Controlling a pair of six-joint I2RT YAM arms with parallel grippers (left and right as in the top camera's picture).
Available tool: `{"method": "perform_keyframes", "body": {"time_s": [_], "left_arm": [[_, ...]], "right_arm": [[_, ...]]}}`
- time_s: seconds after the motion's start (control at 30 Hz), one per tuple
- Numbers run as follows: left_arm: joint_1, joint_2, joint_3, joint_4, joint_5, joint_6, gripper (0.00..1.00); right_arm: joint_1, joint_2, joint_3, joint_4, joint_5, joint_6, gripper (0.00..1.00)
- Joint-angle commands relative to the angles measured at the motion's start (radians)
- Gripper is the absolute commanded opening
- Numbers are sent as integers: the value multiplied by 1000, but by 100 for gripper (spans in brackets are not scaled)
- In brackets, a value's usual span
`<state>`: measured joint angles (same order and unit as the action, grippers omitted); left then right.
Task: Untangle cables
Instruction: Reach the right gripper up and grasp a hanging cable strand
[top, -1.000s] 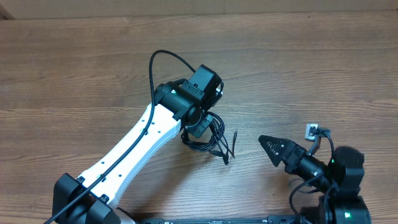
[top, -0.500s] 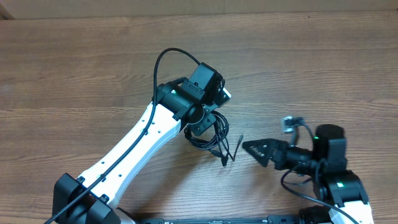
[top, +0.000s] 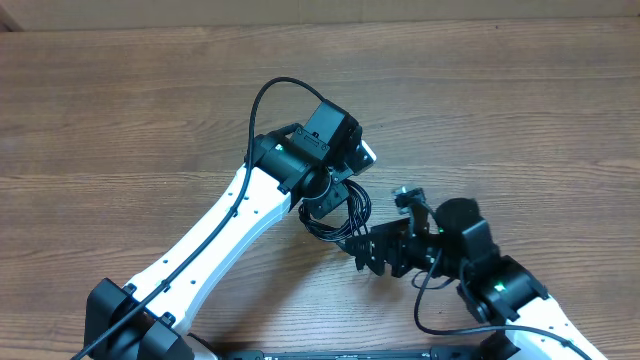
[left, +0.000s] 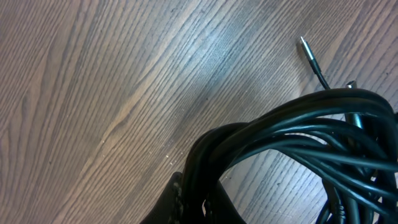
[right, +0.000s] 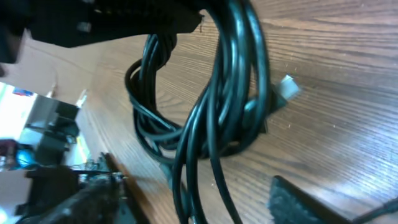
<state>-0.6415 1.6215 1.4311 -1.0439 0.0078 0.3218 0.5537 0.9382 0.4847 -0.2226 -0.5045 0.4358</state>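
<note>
**Several limp cords in one clenched grip, a second pair of fingers waiting**

Several thin black flexible cables (top: 345, 225) with small plug tips hang as one knotted coil directly beneath the left gripper (top: 330, 200), which is clenched on the top of the bundle. In the left wrist view the strands (left: 298, 130) bunch together where they enter its grasp, then fan out and away from it. The lower loops droop towards the brown wood-grain table (top: 150, 100).

The right gripper (top: 375, 255) sits low, right at the side of the coil away from the left arm. Its dark fingers (right: 93, 199) stand apart, and a few strands (right: 230, 93) run down between them. I cannot tell whether either finger touches a cord yet.

By the look of it, the cables are light, soft and smooth-jacketed. They should sag and slide rather than hold a shape, and a tug on the whole mass would likely tighten the knot. The better hold seems to be a single strand near its free end, where a plug gives something firmer to pinch. One slim metal plug tip (left: 308, 50) sticks out beyond the coil, ahead of the left gripper. A small metal plug hangs in the air with the loops, ahead of the right gripper. Both plugs look small enough to slip from a loose pinch.

No container, tray or bin appears in any view, and the cords have only the bare tabletop below them.
</note>
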Motion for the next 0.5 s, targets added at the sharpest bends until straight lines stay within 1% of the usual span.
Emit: {"method": "perform_keyframes", "body": {"time_s": [0.0,0.1,0.23,0.37,0.47], "left_arm": [[0,-32,5,1,20,23,4],[0,-32,5,0,19,23,4],[0,-32,5,0,18,26,4],[1,-32,5,-3,13,77,4],[2,-32,5,-2,-14,82,4]], "right_arm": [[48,37,26,18,88,-3,55],[69,60,26,19,112,-3,38],[70,63,27,23,112,4,21],[70,61,27,40,111,24,8],[70,61,27,48,105,55,4]]}}
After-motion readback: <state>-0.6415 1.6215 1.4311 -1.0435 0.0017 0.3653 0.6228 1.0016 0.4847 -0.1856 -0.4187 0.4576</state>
